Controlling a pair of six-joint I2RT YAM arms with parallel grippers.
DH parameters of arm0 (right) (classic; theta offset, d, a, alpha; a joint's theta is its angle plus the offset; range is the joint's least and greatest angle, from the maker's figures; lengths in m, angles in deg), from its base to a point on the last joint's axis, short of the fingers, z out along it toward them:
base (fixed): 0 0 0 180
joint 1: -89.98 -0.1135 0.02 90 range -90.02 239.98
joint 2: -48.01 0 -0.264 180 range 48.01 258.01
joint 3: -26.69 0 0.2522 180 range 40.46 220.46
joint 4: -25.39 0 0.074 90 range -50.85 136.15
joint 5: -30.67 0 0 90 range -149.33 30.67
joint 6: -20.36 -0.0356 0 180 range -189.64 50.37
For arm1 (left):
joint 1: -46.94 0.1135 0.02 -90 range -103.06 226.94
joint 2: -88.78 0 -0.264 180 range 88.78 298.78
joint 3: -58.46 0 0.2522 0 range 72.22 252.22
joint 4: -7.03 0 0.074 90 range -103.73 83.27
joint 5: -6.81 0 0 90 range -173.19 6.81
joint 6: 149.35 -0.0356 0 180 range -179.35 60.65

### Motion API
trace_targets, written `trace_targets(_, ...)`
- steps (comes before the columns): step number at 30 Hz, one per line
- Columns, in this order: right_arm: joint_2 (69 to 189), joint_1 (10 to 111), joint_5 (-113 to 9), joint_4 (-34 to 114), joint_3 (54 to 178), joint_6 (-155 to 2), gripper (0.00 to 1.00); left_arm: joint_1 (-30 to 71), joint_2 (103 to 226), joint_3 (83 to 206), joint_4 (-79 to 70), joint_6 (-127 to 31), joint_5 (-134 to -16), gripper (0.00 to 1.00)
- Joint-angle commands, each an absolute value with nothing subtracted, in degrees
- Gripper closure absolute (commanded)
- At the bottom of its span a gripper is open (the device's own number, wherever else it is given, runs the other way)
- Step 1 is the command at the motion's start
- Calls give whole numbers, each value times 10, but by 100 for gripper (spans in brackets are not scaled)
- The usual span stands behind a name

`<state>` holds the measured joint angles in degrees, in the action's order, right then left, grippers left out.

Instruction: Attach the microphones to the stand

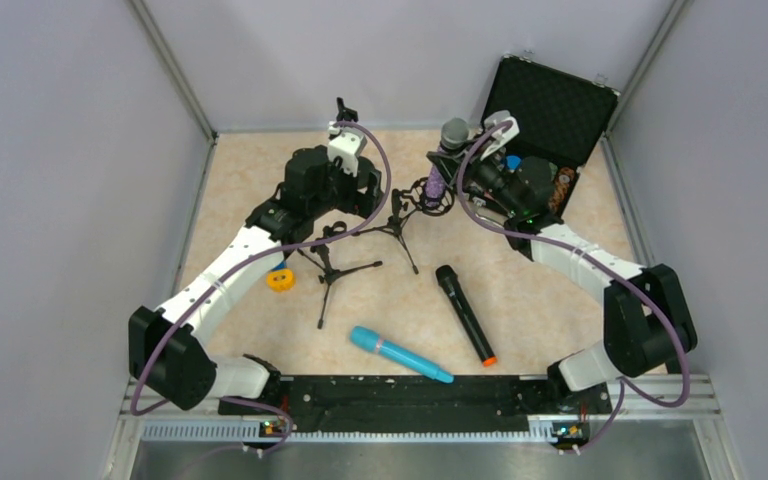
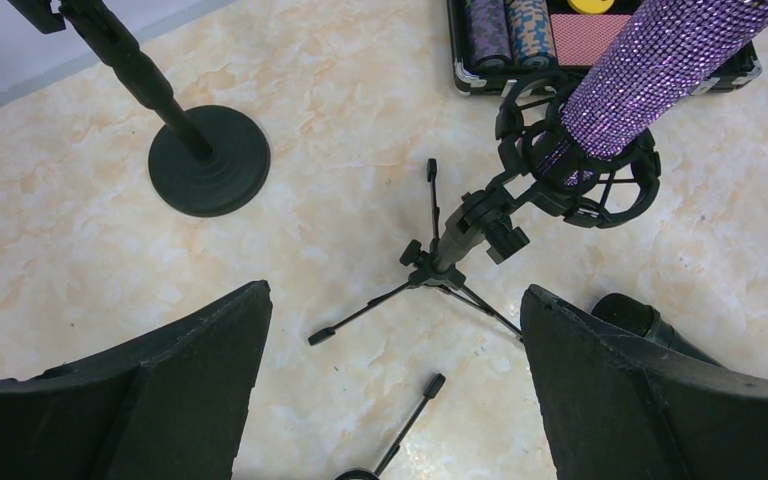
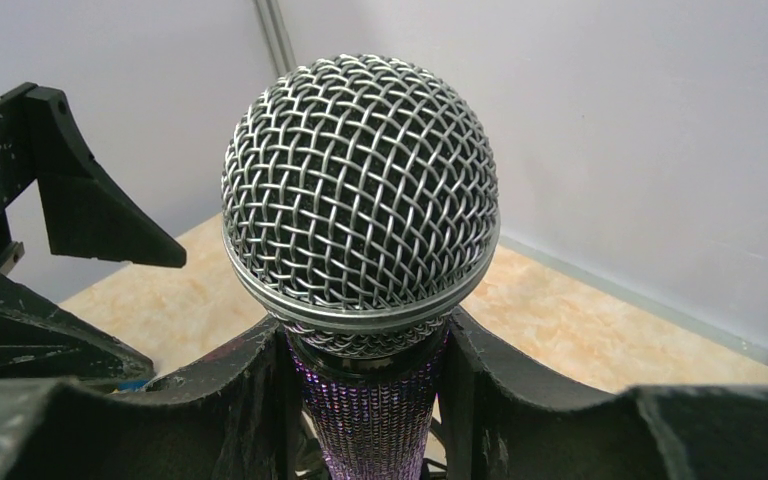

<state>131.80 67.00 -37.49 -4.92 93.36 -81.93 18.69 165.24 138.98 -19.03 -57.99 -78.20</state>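
Spanning the overhead view: beige marbled tabletop, closed in by plain grey panels on three sides.
- Black case, far right corner, lid raised. Contents partly hidden by the right arm; a blue item and chip stacks show.
- Purple microphone, far middle, tilted, mesh head up, lower end in the shock mount of a tripod stand.
- Black microphone, orange end toward the arms' bases, flat on the table, near middle.
- Light blue microphone, flat, just left of the black one, apart from it.
- Second tripod stand, left of middle; small orange object beside it.

Left wrist view:
- Left gripper, fingers spread wide with nothing between them, above the marbled surface.
- Round-base stand, upper left.
- The purple microphone's glittery body enters the ring of the shock mount.
- Case wall at the top edge; inside, patterned chip stacks and a red block.

Right wrist view:
- Right gripper, fingers pinching the purple microphone's body just below the silver mesh head.
- Grey wall and a strip of marbled surface behind.
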Motion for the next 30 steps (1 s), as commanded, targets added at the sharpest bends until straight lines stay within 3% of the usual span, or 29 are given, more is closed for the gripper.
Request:
trace_targets(1, 1326, 659, -387, -74, 955, -802, 100, 183, 1648, 1411, -174, -583, -776, 1)
trace_targets(30, 1365, 642, -403, -107, 892, -782, 100, 180, 1651, 1410, -172, -582, -766, 1)
